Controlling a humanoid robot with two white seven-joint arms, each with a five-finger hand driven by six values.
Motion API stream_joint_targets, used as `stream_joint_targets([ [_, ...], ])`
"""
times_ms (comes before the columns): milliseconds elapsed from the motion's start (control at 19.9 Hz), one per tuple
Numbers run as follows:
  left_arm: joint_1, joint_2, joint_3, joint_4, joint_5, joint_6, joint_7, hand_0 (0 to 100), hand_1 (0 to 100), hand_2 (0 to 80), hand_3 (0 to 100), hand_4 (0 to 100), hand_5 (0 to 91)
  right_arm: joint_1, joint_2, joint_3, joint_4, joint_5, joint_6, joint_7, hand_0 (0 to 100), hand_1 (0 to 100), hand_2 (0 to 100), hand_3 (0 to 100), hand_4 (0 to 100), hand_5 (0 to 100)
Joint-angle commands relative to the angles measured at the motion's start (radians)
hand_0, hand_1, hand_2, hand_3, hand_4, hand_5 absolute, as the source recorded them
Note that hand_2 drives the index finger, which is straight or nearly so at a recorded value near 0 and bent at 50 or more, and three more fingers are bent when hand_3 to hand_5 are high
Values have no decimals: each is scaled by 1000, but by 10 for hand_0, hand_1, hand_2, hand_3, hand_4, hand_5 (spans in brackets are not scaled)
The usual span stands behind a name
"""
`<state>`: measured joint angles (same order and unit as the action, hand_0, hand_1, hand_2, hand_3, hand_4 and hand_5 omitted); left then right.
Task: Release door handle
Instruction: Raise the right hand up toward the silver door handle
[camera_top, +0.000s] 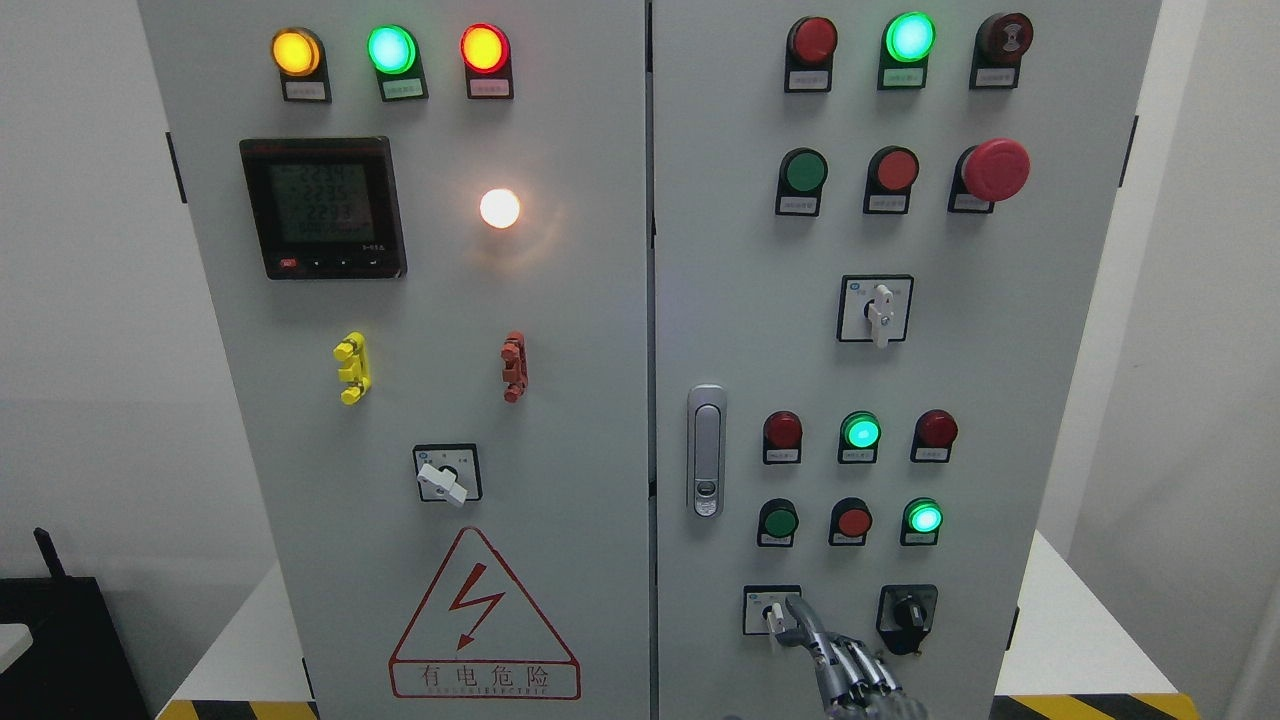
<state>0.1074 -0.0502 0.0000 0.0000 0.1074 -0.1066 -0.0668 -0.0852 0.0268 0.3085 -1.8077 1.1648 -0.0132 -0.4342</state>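
The silver door handle lies flat and upright in its recess at the left edge of the right cabinet door. Both grey doors look closed. My right hand comes up from the bottom edge, below and to the right of the handle and well apart from it. Its index finger is stretched out, with the tip at a small white selector switch. The other fingers are relaxed and hold nothing. My left arm is out of view.
The right door carries red and green lamps, a red mushroom button, a white selector and a black knob. The left door has a meter display, lamps and a high-voltage warning triangle.
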Motion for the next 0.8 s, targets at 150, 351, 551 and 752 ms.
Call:
stream_joint_targets([
  [150, 0, 0, -14, 20, 0, 1, -1, 120, 389, 0, 0, 0, 0, -108, 42, 52, 37, 176, 62, 115, 341, 362, 0, 1000, 1000, 1000],
  [351, 0, 0, -14, 20, 0, 1, -1, 120, 389, 0, 0, 0, 0, -148, 42, 72, 59, 179, 91, 147, 346, 345, 0, 1000, 1000, 1000],
  [551, 0, 0, -14, 20, 0, 1, -1, 120, 389, 0, 0, 0, 0, -180, 42, 72, 103, 181, 96, 190, 350, 340, 0, 1000, 1000, 1000],
  [752, 0, 0, -14, 20, 0, 1, -1, 120, 389, 0, 0, 0, 0, -229, 42, 72, 143, 181, 128, 198, 353, 337, 0, 1000, 1000, 1000],
])
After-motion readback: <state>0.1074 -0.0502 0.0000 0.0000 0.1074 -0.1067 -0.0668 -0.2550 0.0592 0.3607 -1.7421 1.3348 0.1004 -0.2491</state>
